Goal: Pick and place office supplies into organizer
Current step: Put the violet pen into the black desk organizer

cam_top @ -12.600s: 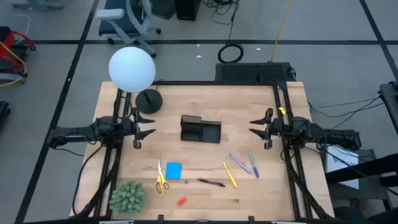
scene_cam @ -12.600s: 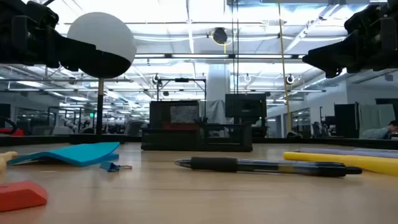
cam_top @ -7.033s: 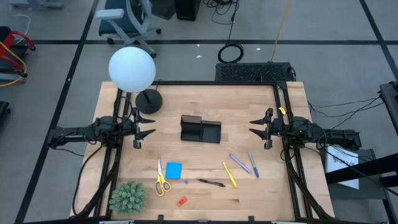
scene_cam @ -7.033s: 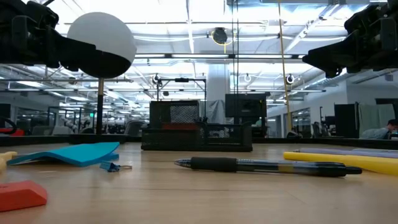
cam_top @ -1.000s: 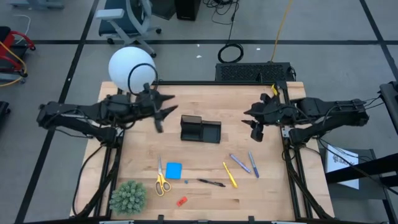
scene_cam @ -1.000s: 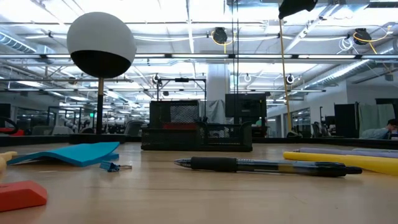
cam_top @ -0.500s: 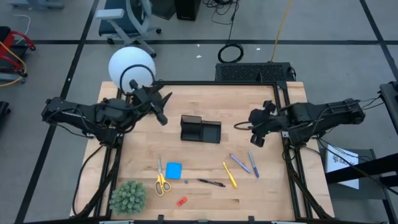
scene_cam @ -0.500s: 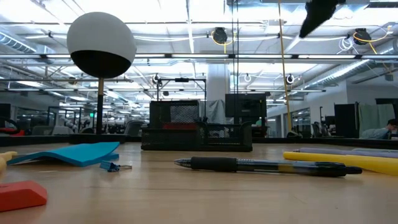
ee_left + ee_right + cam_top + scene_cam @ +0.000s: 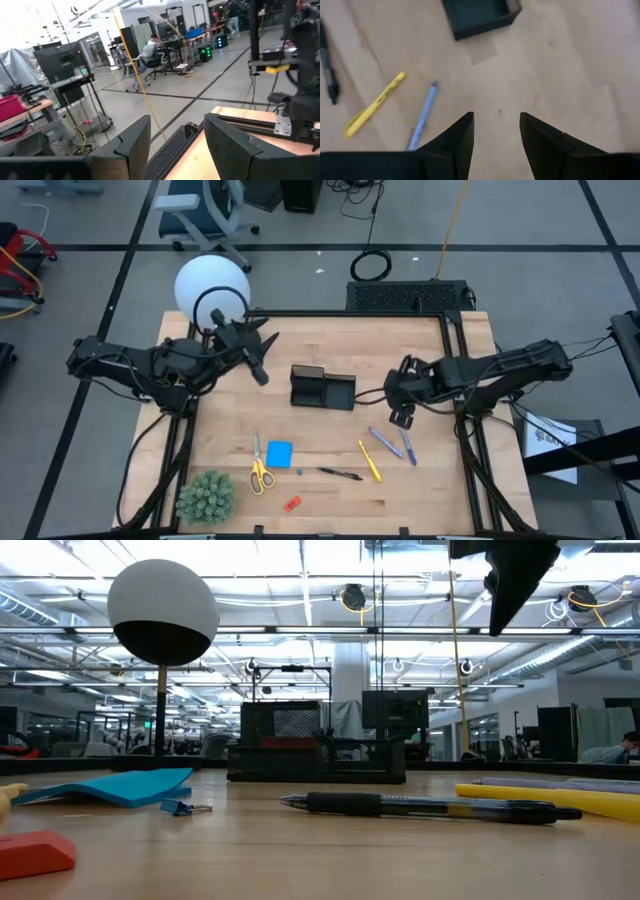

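The black organizer stands mid-table. On the near half of the table lie yellow-handled scissors, a blue note pad, a black pen, a yellow pen, two bluish-purple pens and a red piece. My right gripper hangs open and tipped downward, right of the organizer and well above the bluish-purple pens; its wrist view shows one bluish pen and the yellow pen beside its fingers. My left gripper is open, high and level, left of the organizer.
A white globe lamp with a round black base stands at the far left, close behind my left gripper. A green spiky plant sits at the near left corner. Bare wood lies between the organizer and the pens.
My right gripper has stayed at about the same height, tipping from nearly level to steeply downward, and now hangs over the bluish-purple pens. My left gripper rose well up, then kept still. Nothing on the table has moved.
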Controlling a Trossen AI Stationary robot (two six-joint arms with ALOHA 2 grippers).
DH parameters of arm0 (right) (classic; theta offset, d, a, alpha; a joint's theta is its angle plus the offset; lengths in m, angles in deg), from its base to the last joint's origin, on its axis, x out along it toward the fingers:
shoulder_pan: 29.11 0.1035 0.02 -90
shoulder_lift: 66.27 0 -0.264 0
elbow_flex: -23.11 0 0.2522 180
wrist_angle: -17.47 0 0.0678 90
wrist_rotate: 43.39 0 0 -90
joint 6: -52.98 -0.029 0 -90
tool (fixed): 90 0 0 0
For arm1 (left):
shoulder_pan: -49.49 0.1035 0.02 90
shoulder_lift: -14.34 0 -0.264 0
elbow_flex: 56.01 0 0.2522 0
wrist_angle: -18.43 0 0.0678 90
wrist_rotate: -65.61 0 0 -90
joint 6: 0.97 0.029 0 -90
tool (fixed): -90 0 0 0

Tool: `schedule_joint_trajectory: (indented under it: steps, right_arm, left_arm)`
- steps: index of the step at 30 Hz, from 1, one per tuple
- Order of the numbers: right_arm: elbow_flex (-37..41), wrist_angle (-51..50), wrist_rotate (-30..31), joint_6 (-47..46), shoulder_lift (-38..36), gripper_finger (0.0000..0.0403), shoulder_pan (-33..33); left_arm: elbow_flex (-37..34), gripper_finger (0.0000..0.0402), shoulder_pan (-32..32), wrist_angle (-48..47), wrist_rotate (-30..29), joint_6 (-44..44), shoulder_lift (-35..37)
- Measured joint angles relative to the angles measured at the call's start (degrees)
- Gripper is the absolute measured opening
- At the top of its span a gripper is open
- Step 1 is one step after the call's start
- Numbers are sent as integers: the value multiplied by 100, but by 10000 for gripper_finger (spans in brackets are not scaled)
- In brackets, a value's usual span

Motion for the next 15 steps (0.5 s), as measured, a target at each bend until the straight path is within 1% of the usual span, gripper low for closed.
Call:
schedule_joint_trajectory:
  steps: [5,15]
  right_arm:
    - [0,-2,-359,-273,94,153,119]
    - [0,58,-385,-528,255,153,257]
  left_arm:
    - [0,191,0,-2,137,0,-2]
    - [-2,191,0,0,137,-2,-2]
